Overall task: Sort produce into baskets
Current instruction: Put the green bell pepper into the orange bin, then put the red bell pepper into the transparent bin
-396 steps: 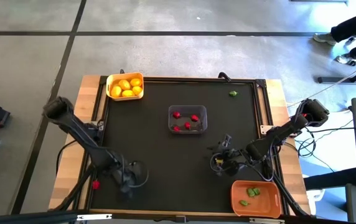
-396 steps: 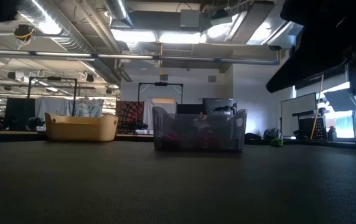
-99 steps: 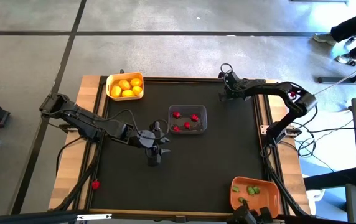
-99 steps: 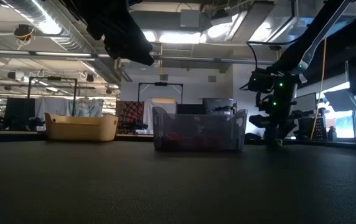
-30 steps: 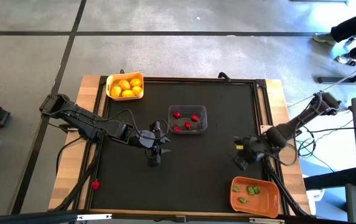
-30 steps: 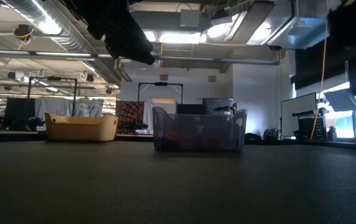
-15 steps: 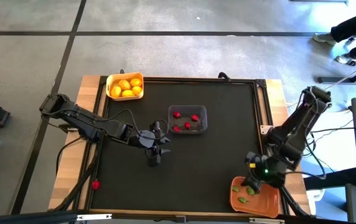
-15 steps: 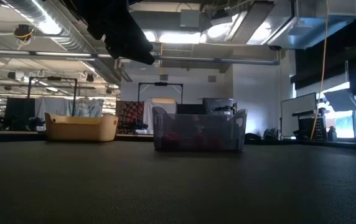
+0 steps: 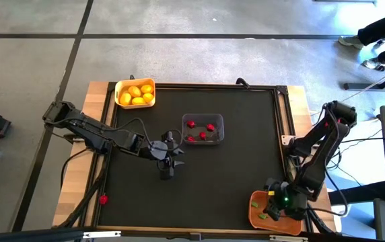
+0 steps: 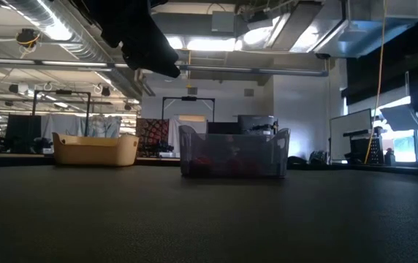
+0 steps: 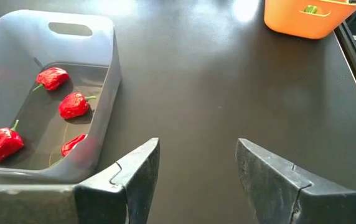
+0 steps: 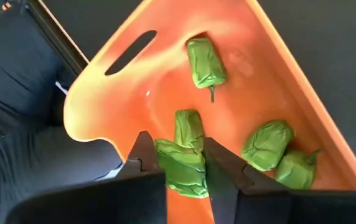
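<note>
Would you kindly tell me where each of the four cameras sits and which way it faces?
High view: overhead, looking straight down on the table, both arms, three baskets.
Low view: at tabletop height, looking level at the clear basket; a dark arm shows overhead.
Left wrist view: on the left arm, past the left claw, open.
Right wrist view: above the orange basket; the right claw grips a green piece.
Both wrist views show the orange basket.

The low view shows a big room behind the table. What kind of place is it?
Probably a lab or workshop. Bare ceiling pipes and strip lights hang overhead, and racks of equipment fill the back. On the table, the right pincer holds a green pepper over the orange basket.
</note>
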Robot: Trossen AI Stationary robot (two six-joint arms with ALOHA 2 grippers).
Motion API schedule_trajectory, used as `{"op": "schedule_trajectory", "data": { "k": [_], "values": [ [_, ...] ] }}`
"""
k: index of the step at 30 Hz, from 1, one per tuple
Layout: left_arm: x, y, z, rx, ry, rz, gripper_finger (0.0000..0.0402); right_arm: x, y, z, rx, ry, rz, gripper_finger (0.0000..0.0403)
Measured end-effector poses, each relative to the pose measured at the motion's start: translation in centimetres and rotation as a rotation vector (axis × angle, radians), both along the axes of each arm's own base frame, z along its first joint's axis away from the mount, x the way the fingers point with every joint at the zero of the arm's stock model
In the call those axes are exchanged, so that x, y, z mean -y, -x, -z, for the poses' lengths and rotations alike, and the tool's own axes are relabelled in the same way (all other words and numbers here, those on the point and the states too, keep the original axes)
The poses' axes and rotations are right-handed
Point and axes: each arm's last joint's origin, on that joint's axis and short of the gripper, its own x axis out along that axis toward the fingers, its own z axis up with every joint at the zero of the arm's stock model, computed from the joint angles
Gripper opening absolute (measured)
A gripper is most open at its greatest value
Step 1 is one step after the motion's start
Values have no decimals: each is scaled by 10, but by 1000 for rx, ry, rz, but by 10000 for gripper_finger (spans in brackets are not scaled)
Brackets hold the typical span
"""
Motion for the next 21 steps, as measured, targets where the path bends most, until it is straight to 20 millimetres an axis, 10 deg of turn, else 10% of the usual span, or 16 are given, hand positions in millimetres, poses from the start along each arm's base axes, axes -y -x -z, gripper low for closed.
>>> {"op": "schedule_trajectory", "data": {
  "k": [14, 21],
  "values": [
    [0, 0, 0, 4, 0, 1, 208, 0, 3, -6, -44, -51, -43, 222],
    [13, 3, -8, -29, 60, 40, 208, 5, -5, -37, 314, 68, -25, 236]
  ]
}}
